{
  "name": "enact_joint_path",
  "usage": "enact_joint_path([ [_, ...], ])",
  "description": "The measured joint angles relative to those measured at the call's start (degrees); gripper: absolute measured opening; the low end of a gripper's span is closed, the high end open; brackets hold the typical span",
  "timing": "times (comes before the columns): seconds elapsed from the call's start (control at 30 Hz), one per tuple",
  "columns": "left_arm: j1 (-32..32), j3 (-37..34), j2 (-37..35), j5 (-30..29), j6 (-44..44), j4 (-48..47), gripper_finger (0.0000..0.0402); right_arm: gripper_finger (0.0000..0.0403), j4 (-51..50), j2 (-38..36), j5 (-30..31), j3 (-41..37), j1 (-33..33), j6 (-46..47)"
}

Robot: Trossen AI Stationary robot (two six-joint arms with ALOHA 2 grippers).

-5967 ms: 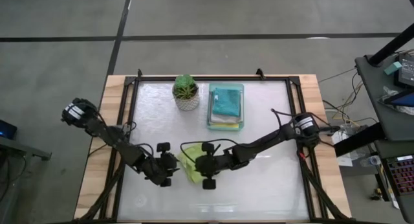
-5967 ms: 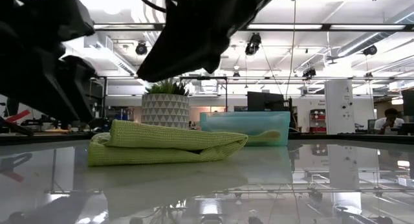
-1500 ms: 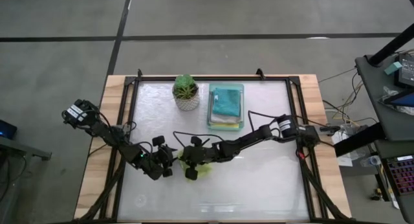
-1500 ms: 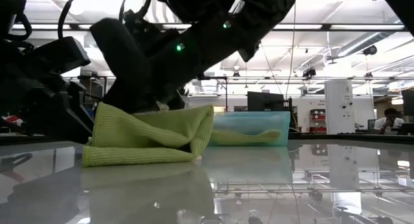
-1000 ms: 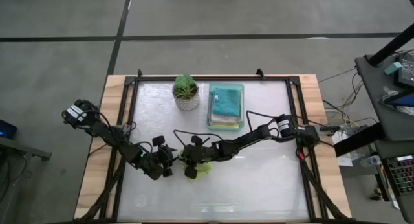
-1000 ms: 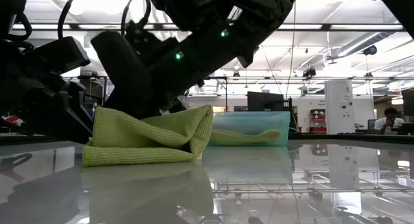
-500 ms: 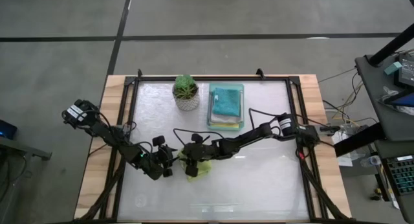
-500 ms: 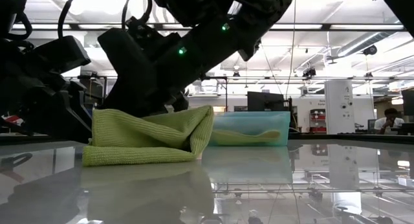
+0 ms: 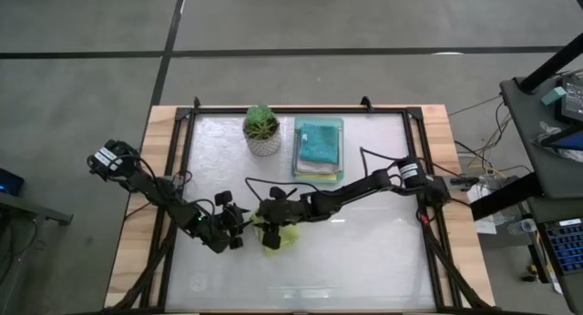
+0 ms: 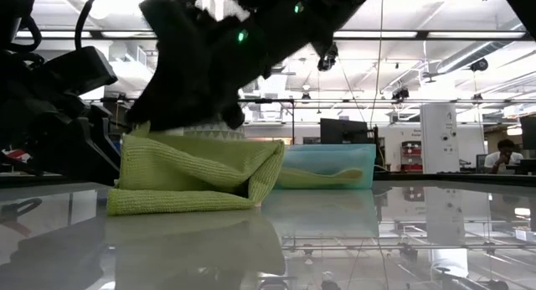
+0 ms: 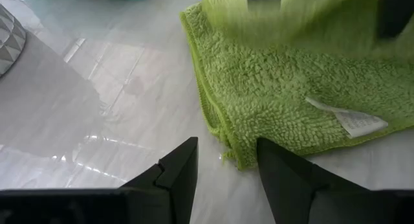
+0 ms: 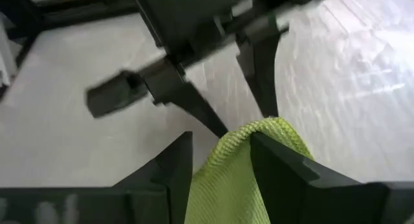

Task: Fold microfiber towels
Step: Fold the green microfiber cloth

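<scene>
Overhead, your lime towel [image 9: 278,236] lies mid-worktop [image 9: 364,251] between both tools. Low down, its fold stands loose. Left tool [image 11: 223,162] waits parted, empty, beside the edge. Right tool [image 12: 220,153] straddles the fold, unclenched; lifting carelessly could drag it open.

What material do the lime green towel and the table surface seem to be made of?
The lime green towel looks like soft microfiber cloth: it has a fuzzy looped pile, a stitched edge and a small white sewn label. The table surface seems to be glass or clear glossy plastic, because it mirrors the towel and the ceiling lights; which of the two, I cannot tell.
</scene>
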Motion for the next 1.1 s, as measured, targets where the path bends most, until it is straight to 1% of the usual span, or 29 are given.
enact_joint_path([
  [0.13,0.0,0.5,-0.2,0.0,0.0,-0.2,0.0144,0.0144,-3.0,-2.9,0.0,0.0,0.1,-1.3],
  [0.37,0.0,1.7,-1.2,0.0,2.0,-0.3,0.0144,0.0130,-7.5,-6.8,0.0,0.0,0.5,-4.3],
  [0.47,0.0,2.0,-2.2,0.0,2.0,-0.5,0.0144,0.0124,-7.4,-7.0,0.0,0.0,0.5,-4.7],
  [0.6,-0.1,2.7,-3.4,0.2,2.1,-0.5,0.0144,0.0124,-6.2,-5.0,0.0,0.0,0.5,-3.3],
  [0.73,-0.1,4.5,-3.8,0.2,4.3,-0.7,0.0144,0.0151,-6.9,-2.7,0.0,0.0,0.5,-0.3],
  [0.8,-0.1,5.7,-3.9,0.2,5.6,-0.7,0.0144,0.0171,-6.8,-2.0,0.0,0.0,0.5,1.3],
  [0.9,-0.1,7.3,-3.9,0.5,6.7,-1.6,0.0144,0.0205,-6.7,-1.9,-0.2,0.0,0.5,1.2],
  [1.0,-0.2,9.7,-3.9,1.3,6.2,-5.9,0.0144,0.0234,-6.9,-2.4,0.0,0.0,0.9,-1.2],
  [1.1,-0.2,13.0,-3.9,1.3,5.2,-11.3,0.0144,0.0255,-7.3,-4.1,0.1,0.0,1.4,-4.0],
])
